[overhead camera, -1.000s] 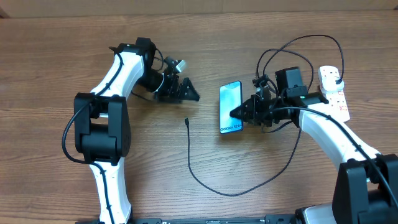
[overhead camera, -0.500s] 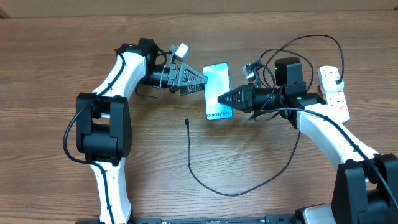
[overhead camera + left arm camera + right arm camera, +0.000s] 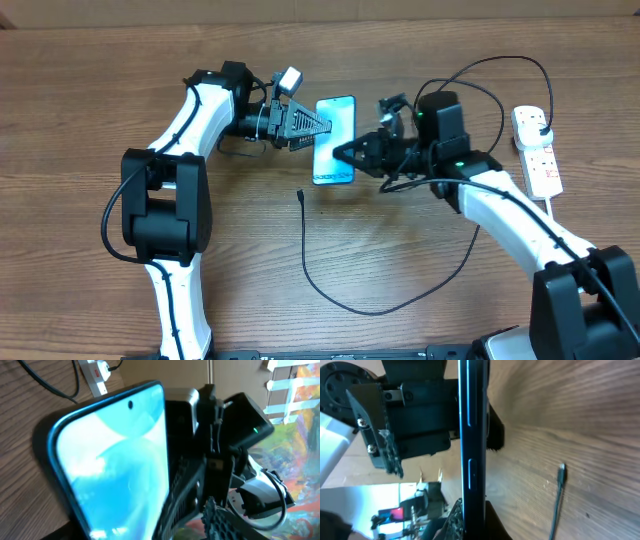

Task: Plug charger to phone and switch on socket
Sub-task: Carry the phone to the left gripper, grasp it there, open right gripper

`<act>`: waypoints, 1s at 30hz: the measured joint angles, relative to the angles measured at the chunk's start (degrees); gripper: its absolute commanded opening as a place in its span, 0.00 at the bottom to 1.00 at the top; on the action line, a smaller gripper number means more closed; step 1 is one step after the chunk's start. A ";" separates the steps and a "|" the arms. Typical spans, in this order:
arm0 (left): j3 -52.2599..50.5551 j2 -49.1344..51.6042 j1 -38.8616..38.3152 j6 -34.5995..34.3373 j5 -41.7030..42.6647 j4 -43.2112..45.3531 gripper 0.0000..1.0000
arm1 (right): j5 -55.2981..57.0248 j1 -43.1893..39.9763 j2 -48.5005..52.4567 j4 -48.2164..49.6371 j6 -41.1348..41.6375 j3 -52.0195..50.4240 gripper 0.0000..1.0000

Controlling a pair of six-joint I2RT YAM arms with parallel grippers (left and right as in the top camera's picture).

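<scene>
Blue-lit phone, mid-table nr far edge, pinched on long side by right gripper; left gripper at opp. side, grip unclear. Slim, stiff, slick glass: hold by edges.

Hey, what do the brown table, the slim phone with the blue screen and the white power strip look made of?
The brown table: wood or wood-look laminate, matt, with visible grain lines. The slim blue-screened phone: glossy glass front by its sheen; dark edge metal or plastic, unclear. The white elongated power strip: probably moulded plastic, smooth, opaque.
</scene>
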 measured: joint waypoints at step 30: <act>0.00 1.05 -1.11 -0.92 -10.43 -0.92 0.04 | 10.43 -0.24 -0.74 -14.84 -5.75 0.04 0.98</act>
